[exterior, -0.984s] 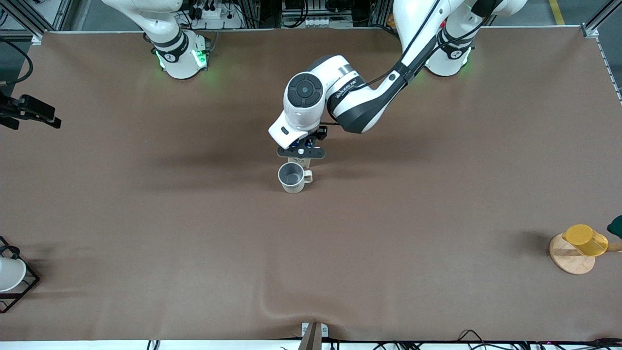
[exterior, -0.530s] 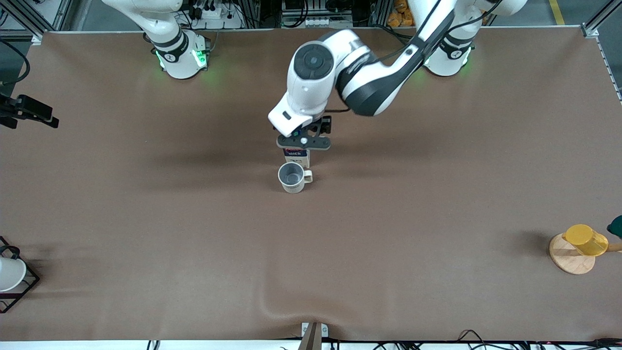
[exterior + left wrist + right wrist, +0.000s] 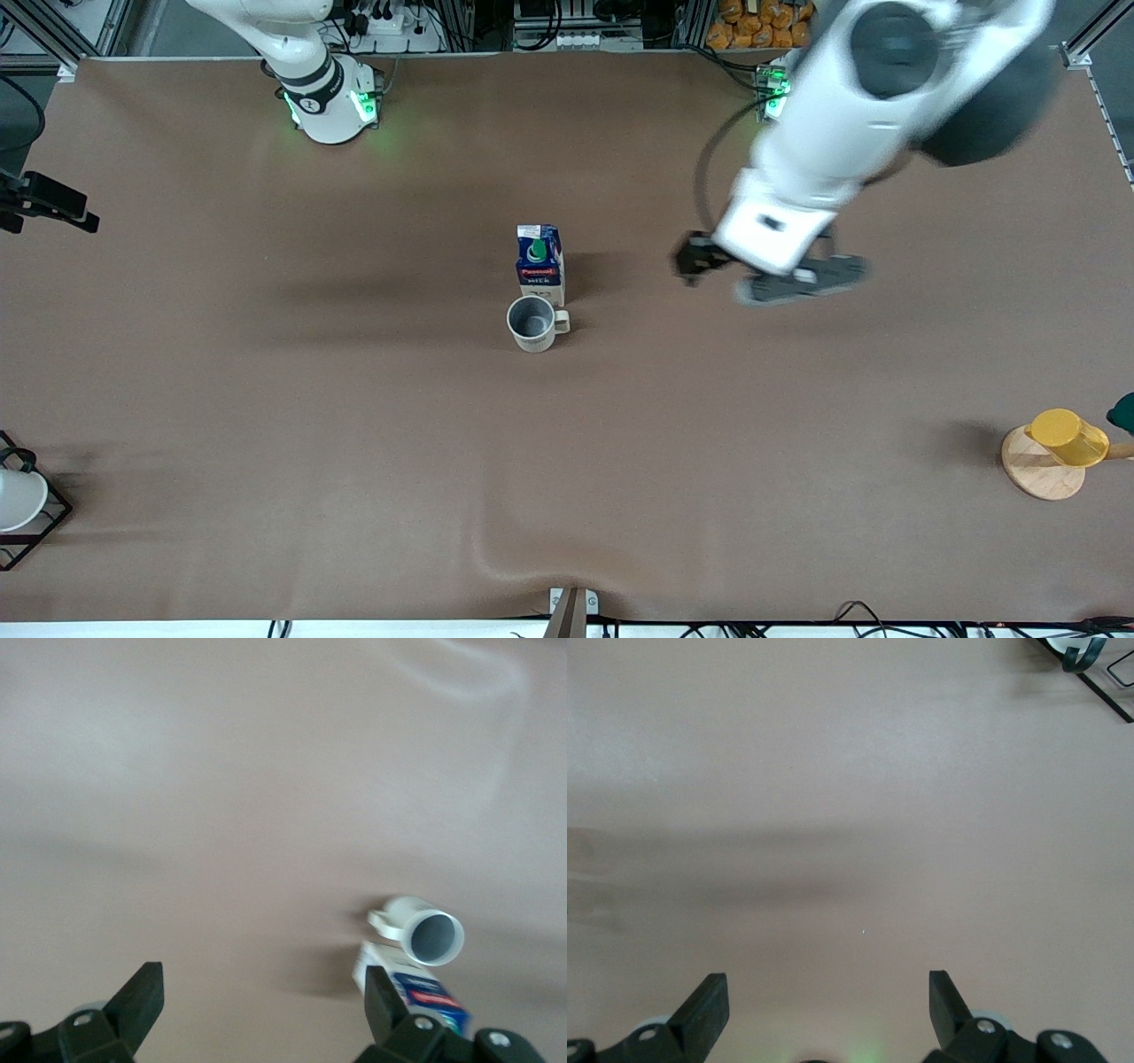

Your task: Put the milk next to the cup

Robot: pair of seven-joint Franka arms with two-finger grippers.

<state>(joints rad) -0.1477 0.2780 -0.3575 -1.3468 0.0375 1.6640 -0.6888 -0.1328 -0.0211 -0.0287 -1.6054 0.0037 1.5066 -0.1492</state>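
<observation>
So here's where I'm at: the small dark blue milk carton with the red label band and green round cap (image 3: 539, 264) is standing upright on the brown tabletop (image 3: 266, 399), right around the middle of the front view. The cream-beige ceramic mug with the grey inside (image 3: 532, 323) sits just below it in that view, so nearer the camera, its handle sticking out toward my left arm's end. The two look practically touching, though I can't tell for sure.

My left gripper (image 3: 772, 279) is up in the air over bare table, at centre right of the front view, well apart from the carton. Its fingers (image 3: 137, 997) are spread wide with nothing between them; my left wrist view catches the carton (image 3: 423, 994) and mug (image 3: 428, 934) low in its frame.

My right gripper (image 3: 828, 1005) is wide open too, holding nothing, over plain table. That arm is just waiting.

Off at the lower right of the front view there's a yellow cup (image 3: 1067, 437) on a round wooden disc (image 3: 1041, 468).
</observation>
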